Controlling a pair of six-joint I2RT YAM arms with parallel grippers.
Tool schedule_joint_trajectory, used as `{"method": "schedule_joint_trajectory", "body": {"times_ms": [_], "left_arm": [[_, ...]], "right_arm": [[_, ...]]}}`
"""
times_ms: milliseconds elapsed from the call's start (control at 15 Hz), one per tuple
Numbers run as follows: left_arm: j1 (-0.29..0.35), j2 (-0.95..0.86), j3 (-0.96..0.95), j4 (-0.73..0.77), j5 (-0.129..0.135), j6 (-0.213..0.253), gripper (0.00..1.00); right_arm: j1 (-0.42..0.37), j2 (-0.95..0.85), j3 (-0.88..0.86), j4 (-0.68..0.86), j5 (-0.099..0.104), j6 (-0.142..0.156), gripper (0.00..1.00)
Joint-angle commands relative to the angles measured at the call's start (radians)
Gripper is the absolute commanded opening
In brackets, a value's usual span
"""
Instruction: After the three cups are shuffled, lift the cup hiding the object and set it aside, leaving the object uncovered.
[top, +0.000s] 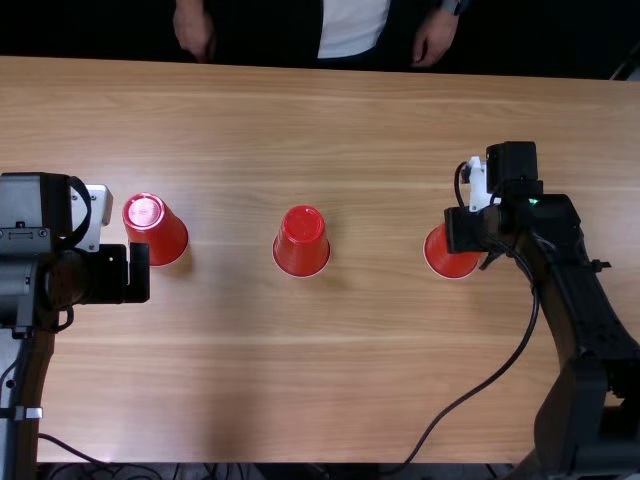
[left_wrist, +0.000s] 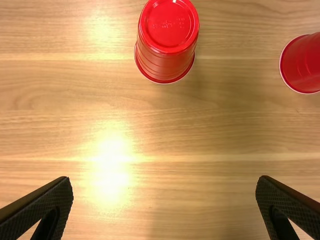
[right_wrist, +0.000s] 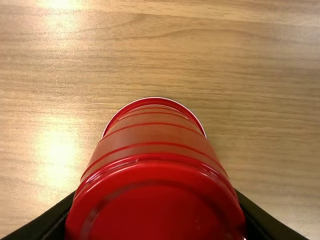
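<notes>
Three red cups upturned in row on table (top: 320, 120). Right gripper (top: 462, 231) clamped on right cup (top: 448, 260), finger each side. Left gripper (left_wrist: 162, 184) spread wide, holding nothing, beside left cup (top: 155, 228). Middle cup (top: 301, 241) stands apart.

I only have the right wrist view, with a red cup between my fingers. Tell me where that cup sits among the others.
Observer: The right gripper is on the right cup, the end one of three red cups in a row across the table.
Operator: Describe the other two.
Observer: The middle cup and the left cup both stand mouth down, apart from each other.
Operator: Report the left arm.
Observer: The left gripper is open near the left cup and touches nothing.
</notes>
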Motion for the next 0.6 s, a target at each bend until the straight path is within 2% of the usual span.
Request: {"method": "schedule_joint_trajectory", "body": {"times_ms": [0, 267, 333, 533], "left_arm": [[0.005, -0.004, 0.022, 0.0, 0.01, 0.008, 1.0], [0.005, -0.006, 0.021, -0.002, 0.01, 0.01, 1.0], [0.005, -0.006, 0.021, -0.002, 0.01, 0.01, 1.0], [0.003, -0.006, 0.021, 0.0, 0.012, 0.012, 1.0]], "right_arm": [[0.004, -0.113, 0.016, 0.001, -0.023, 0.055, 0.0], [-0.002, -0.17, 0.027, 0.001, -0.023, 0.061, 0.0], [-0.02, -0.196, 0.028, 0.003, -0.021, 0.061, 0.0], [-0.14, -0.243, 0.018, 0.001, -0.016, 0.05, 0.0]]}}
